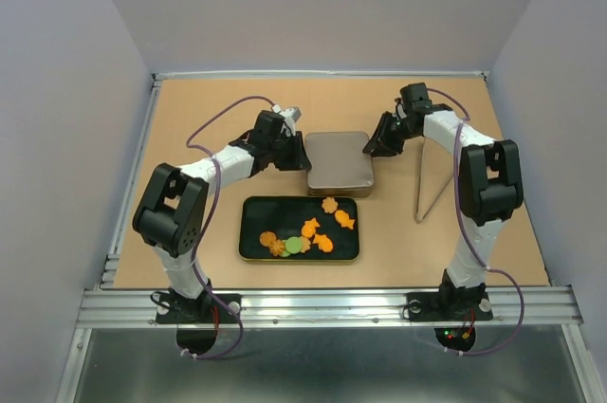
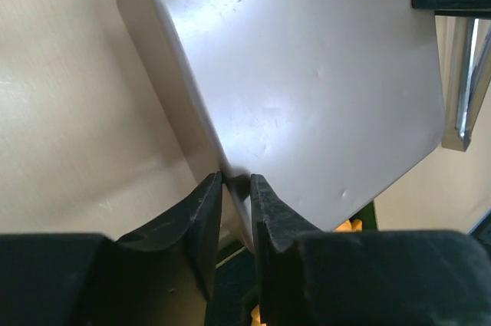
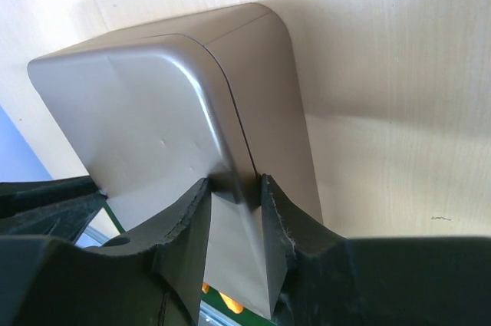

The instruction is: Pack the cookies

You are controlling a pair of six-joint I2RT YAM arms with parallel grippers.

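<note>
You have both grippers on the grey-beige rounded-rectangle metal lid (image 1: 340, 161). The left gripper (image 2: 236, 188) is nipped onto its left rim, jaws almost together with just the sheet edge between them. The right gripper (image 3: 234, 188) pinches the right-hand wall near a corner, jaws narrow. Neither holds anything else. The cookies (image 1: 310, 228), orange fish, star and flower shapes plus a round green one, sit in the dark green shallow rectangular tin (image 1: 248, 223), mid-table (image 1: 209, 109) toward the near edge. Key relation: the tin lies straight toward the near edge from the lid, and the lid's near edge is just at the tin's far rim. The lid already sits on its own box, so your move is to open both grippers and let go. The tin's long axis runs left-right, parallel to the near edge. From above, the lid looks squarer and shorter left-right than the tin. Neither arm is nearer, as each has one side. There's bare table on both sides of the tin. The thin metal tongs (image 1: 432, 190) lie right of the tin, apart from the lid but near the right arm.
</note>
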